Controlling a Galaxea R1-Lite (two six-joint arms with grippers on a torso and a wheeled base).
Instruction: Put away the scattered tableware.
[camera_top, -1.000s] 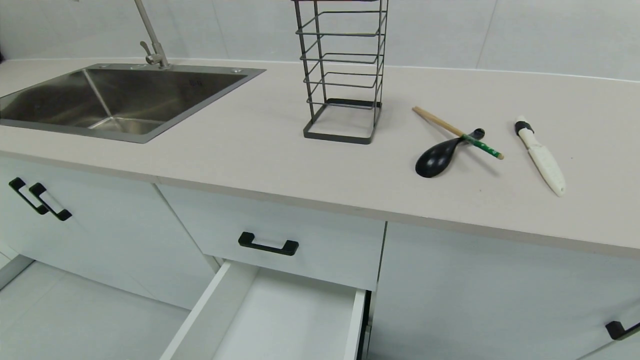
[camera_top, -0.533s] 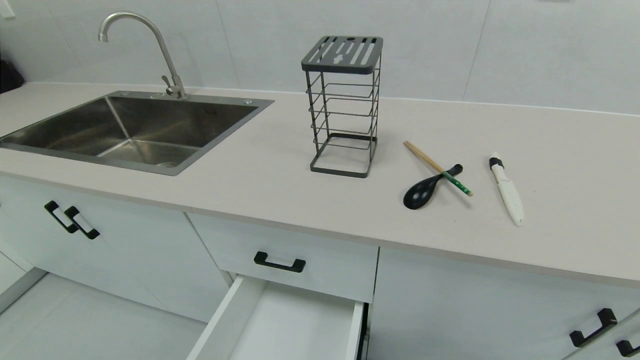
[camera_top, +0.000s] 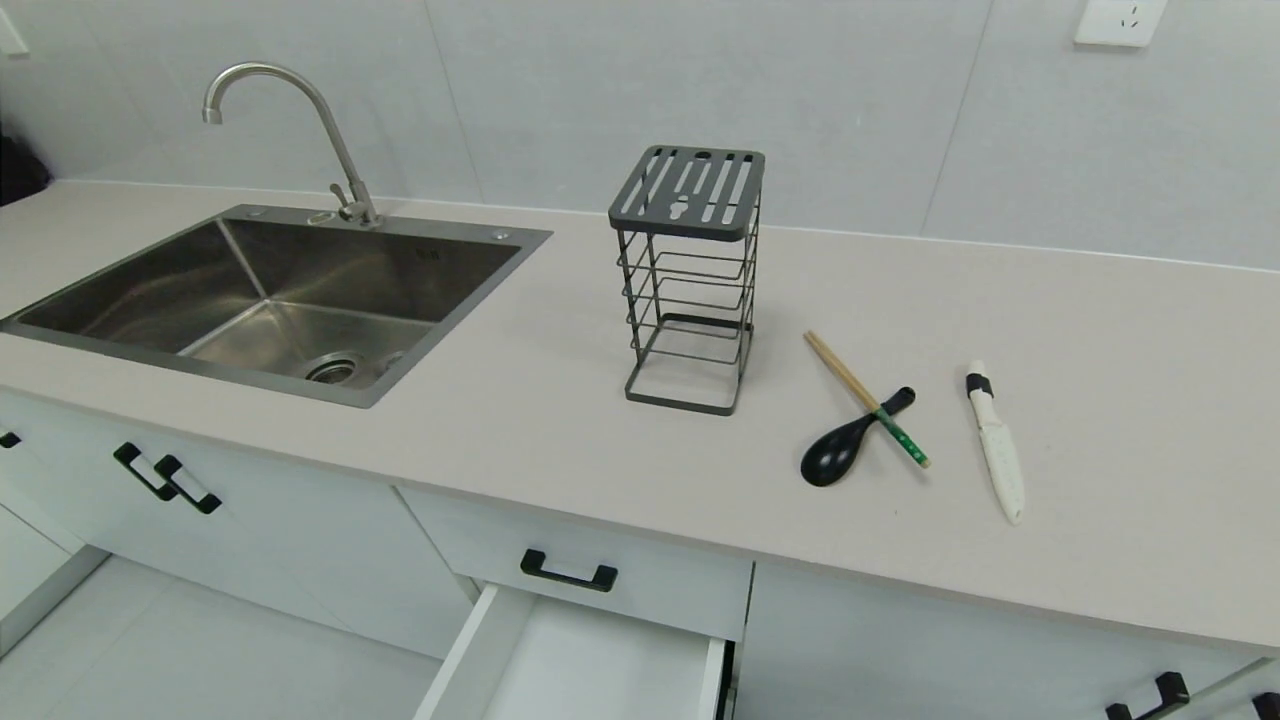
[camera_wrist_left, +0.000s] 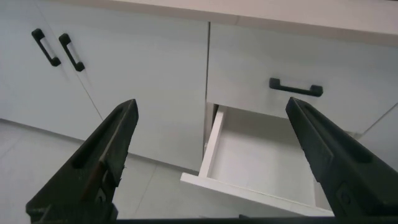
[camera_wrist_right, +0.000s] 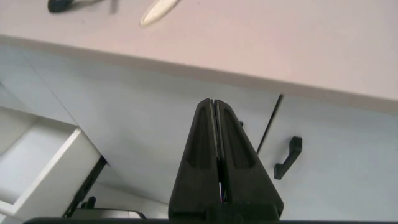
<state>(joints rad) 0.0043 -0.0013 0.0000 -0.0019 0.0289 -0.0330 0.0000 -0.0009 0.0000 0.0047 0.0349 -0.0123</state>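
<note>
On the beige counter, right of a dark wire rack, lie a black spoon, a wooden chopstick with a green tip resting across the spoon's handle, and a white sheathed knife with a black band. My left gripper is open and holds nothing, below counter height in front of the pulled-out white drawer. My right gripper is shut with nothing in it, low before the cabinet front, with the spoon and the knife's tip on the counter beyond it.
A steel sink with a curved faucet takes up the counter's left side. The open drawer juts out under a shut drawer with a black handle. Black handles stick out from the cabinet doors.
The head camera has tilted upward, so the whole scene sits lower and the rack's top and the faucet show. The tableware has not moved on the counter.
</note>
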